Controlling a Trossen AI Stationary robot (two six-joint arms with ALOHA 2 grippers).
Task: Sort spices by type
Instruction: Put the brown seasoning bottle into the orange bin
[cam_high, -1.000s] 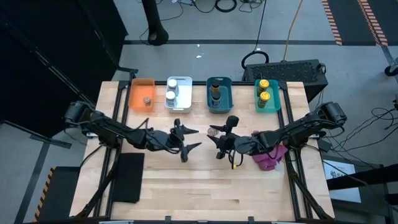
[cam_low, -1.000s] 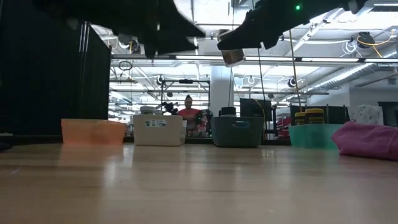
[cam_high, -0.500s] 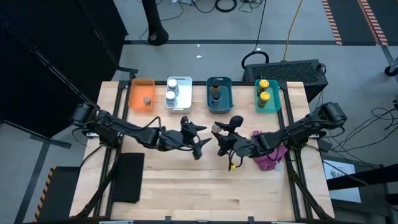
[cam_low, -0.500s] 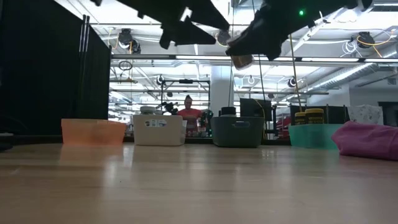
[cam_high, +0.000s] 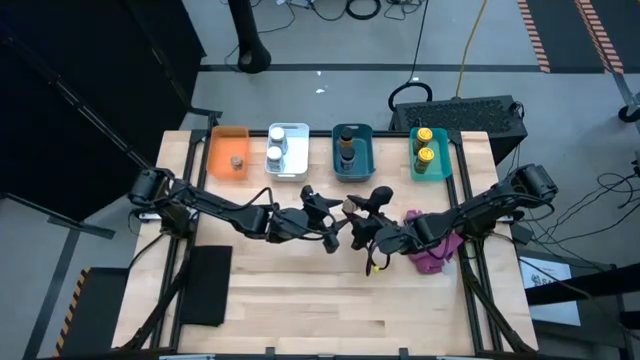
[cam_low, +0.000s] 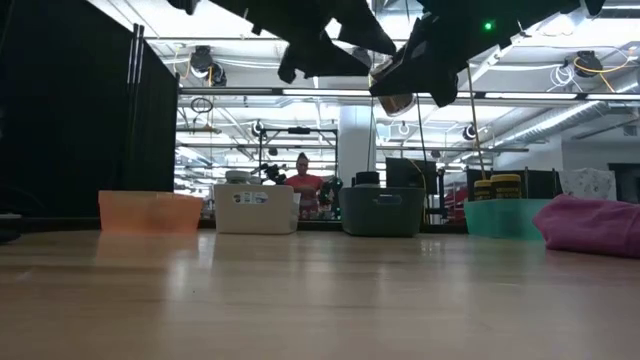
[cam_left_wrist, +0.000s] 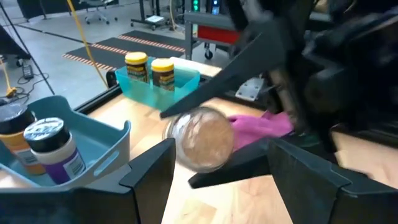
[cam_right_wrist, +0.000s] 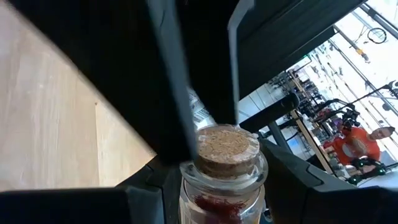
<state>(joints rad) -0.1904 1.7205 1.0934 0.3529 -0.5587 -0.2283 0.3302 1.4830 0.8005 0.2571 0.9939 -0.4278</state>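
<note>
Landmark: teal bin.

1. Worktop (cam_high: 330, 300), pale wood; front part bare, black pad (cam_high: 205, 285) at its front left corner.
2. Magenta cloth (cam_high: 432, 258), heaped on the worktop just in front of the teal bin.
3. Right gripper (cam_high: 352, 207), held above mid-worktop, left of and nearer than the teal bin; jaws closed on a cork-stoppered glass jar (cam_right_wrist: 225, 168) with red contents.
4. Left gripper (cam_high: 325, 222), just left of the right gripper, facing the jar; jaws spread wide, holding nothing.
5. Teal bin (cam_high: 443, 168), rightmost of the back row; two yellow-lidded jars (cam_high: 424, 144) inside.
6. Blue bin (cam_high: 366, 165), next left; dark-lidded jars.
7. White bin (cam_high: 301, 150), further left; white-lidded jars.
8. Orange bin (cam_high: 222, 150), leftmost; one small jar.
</note>
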